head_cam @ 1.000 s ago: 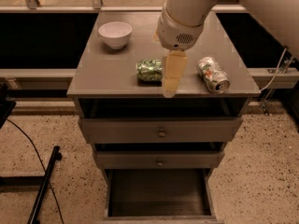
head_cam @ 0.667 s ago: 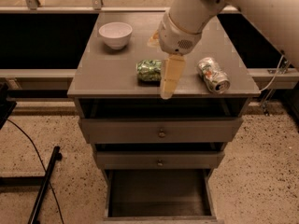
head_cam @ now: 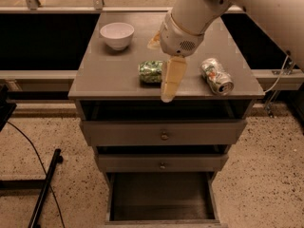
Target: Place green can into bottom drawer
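The green can [head_cam: 150, 72], mottled green and white, lies on its side near the front middle of the grey cabinet top [head_cam: 109, 75]. My gripper [head_cam: 160, 69] hangs over it from the white arm, open. One beige finger [head_cam: 171, 80] reaches down just right of the can to the front edge; the other fingertip [head_cam: 154, 41] shows behind the can. The can is not held. The bottom drawer [head_cam: 161, 196] is pulled out below, its dark floor bare.
A white bowl [head_cam: 117, 34] stands at the back left of the top. A silver-white can with red and green marks [head_cam: 217, 76] lies at the right front. Two shallower knobbed drawers [head_cam: 164, 136] are slightly ajar. A black stand leg [head_cam: 45, 189] lies on the floor at left.
The wrist has tilted and shifted slightly left and down toward the green can. The rear finger has shifted slightly behind it. The cans and drawers have not moved.
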### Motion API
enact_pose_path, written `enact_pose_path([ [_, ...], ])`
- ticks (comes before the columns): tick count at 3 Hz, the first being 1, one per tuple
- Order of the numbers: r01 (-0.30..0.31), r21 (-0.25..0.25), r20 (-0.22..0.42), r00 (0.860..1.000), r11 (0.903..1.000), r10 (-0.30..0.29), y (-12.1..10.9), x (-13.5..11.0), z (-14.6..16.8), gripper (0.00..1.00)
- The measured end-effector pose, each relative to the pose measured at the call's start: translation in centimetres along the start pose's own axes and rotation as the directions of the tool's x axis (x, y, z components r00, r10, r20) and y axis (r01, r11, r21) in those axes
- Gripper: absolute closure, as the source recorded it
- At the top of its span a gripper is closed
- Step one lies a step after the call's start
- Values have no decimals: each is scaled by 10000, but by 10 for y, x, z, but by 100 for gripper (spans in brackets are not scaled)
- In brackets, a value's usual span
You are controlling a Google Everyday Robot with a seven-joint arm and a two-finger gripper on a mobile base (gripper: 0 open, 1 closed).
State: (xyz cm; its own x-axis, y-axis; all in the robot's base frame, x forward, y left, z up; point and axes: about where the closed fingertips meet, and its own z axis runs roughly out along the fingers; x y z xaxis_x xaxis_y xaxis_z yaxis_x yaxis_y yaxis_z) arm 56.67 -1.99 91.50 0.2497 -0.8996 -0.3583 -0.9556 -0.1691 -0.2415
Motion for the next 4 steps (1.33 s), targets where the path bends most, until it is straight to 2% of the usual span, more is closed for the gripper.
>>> enact_pose_path([
  [1, -392, -94, -489, 9981, 9992, 387, -14, 14, 17, 0],
  [2, -787, -179, -1237, 9894, 9967, 759, -29, 36, 35, 0],
  [3, -1023, 68, -1888, 9767, 9947, 1018, -41, 55, 33, 0],
  [4, -1047, -3, -2198, 9702, 9945, 1021, -52, 65, 41, 9],
])
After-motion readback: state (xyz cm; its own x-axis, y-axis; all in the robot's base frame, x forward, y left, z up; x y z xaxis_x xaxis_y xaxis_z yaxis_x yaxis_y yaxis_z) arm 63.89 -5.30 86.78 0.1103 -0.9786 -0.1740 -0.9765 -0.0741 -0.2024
